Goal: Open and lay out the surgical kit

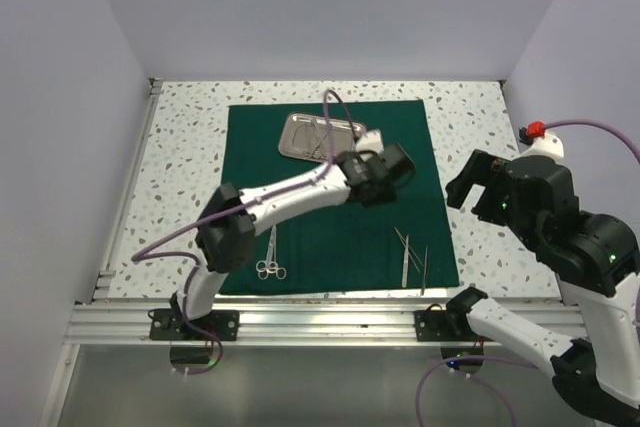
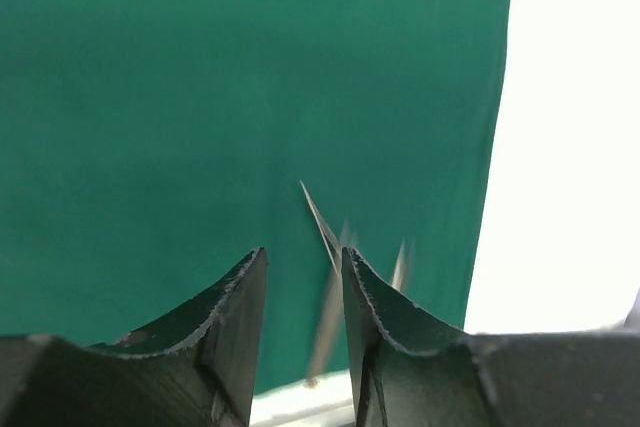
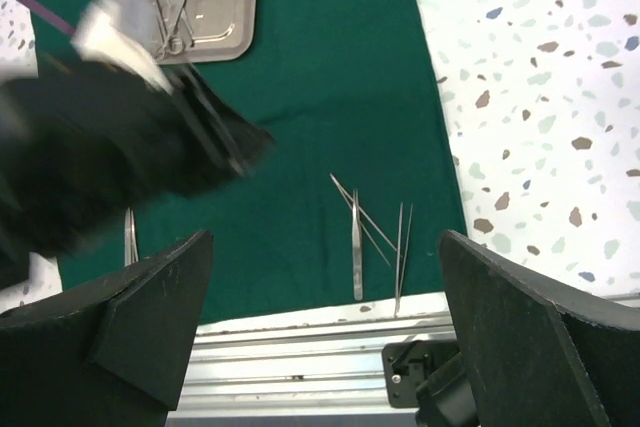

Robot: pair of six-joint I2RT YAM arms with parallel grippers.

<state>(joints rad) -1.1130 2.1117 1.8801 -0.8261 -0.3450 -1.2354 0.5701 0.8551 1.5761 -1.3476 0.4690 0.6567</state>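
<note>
The dark green cloth [image 1: 330, 232] lies spread flat on the table; it also shows in the left wrist view [image 2: 200, 97] and the right wrist view [image 3: 330, 77]. The steel tray [image 1: 296, 123] sits at its far edge with ring-handled scissors [image 1: 318, 139] inside. More scissors [image 1: 270, 259] lie near left. Several tweezers [image 1: 408, 252] lie near right, crossed [image 3: 357, 242]. My left gripper [image 1: 392, 175] hovers over the cloth's middle right, its jaws a little apart and empty [image 2: 305, 252]. My right gripper [image 1: 475, 187] is raised right of the cloth, wide open and empty [image 3: 325, 237].
The speckled tabletop [image 1: 180, 147] surrounds the cloth. An aluminium rail [image 1: 320, 322] runs along the near edge and shows in the right wrist view [image 3: 300, 367]. White walls close in the left, back and right. A purple cable [image 1: 330, 102] arcs over the tray.
</note>
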